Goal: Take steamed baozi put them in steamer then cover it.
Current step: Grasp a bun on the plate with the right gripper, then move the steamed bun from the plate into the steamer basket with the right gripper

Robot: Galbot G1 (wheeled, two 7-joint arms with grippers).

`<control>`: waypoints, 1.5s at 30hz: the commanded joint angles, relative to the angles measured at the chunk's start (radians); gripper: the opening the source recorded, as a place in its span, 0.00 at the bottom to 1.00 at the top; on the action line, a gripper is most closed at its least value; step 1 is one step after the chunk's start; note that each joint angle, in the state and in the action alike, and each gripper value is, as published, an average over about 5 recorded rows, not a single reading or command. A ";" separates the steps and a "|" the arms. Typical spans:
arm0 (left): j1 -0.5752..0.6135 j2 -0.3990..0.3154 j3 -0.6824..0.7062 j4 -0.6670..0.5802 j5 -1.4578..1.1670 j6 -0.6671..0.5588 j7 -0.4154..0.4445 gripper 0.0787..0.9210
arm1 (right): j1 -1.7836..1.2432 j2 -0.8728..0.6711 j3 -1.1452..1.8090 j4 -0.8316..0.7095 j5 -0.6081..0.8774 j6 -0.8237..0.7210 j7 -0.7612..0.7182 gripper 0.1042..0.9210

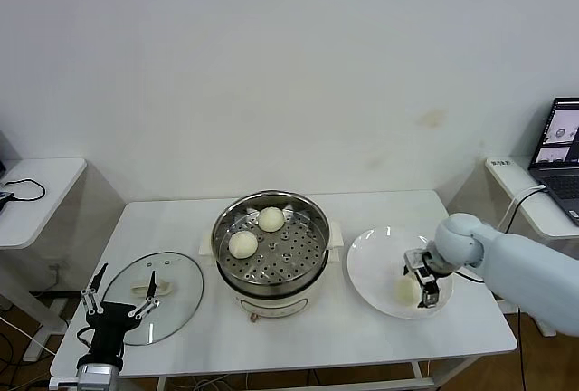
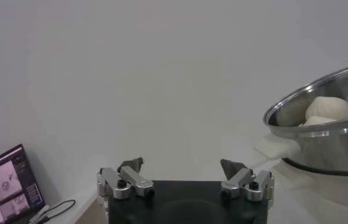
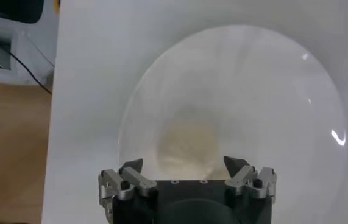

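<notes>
Over the white plate your right gripper straddles one steamed baozi, fingers apart, not clamped. Two baozi sit in the steamer. Beside it lies the cover, your left gripper spread above.

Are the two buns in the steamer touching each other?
Apart. The head view shows bare holed floor between the front bun and the back bun in the steamer.

The steamer stands mid-table with two buns inside. The lid lies to its left, the plate with one bun to its right.
</notes>
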 commanded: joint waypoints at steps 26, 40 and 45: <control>0.010 -0.001 -0.001 -0.020 -0.001 -0.003 -0.003 0.88 | 0.114 -0.008 0.043 0.003 0.060 -0.014 -0.051 0.56; 0.023 0.003 -0.004 -0.046 -0.001 -0.005 -0.004 0.88 | 0.646 0.068 -0.165 0.027 0.281 -0.017 -0.090 0.57; 0.027 0.000 -0.005 -0.051 0.000 -0.005 -0.005 0.88 | 0.741 0.200 -0.214 0.029 0.341 -0.040 -0.057 0.58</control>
